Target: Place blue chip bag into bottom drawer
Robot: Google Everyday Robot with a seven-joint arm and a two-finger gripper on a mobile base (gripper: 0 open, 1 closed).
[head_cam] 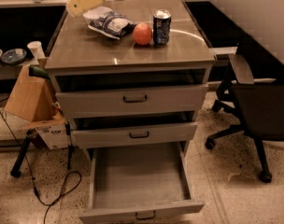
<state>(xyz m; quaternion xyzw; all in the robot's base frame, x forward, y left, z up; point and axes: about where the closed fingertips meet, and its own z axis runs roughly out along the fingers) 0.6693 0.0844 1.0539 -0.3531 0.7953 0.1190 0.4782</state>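
Observation:
The blue chip bag [111, 23], dark blue with white patches, lies on the cabinet top [86, 50] near the back, partly on a white bowl [94, 13]. The bottom drawer [138, 178] is pulled out, and its plain grey inside holds nothing. My gripper [83, 0], pale yellow, hangs above the back left of the cabinet top, just left of and above the bag, and does not touch it. The arm leaves the view at the top edge.
An orange-red apple [142, 33] and an upright blue soda can [161, 27] stand right of the bag. The two upper drawers are slightly ajar. A dark office chair [259, 106] stands on the right. A brown paper bag [29, 97], a box and cables lie on the left.

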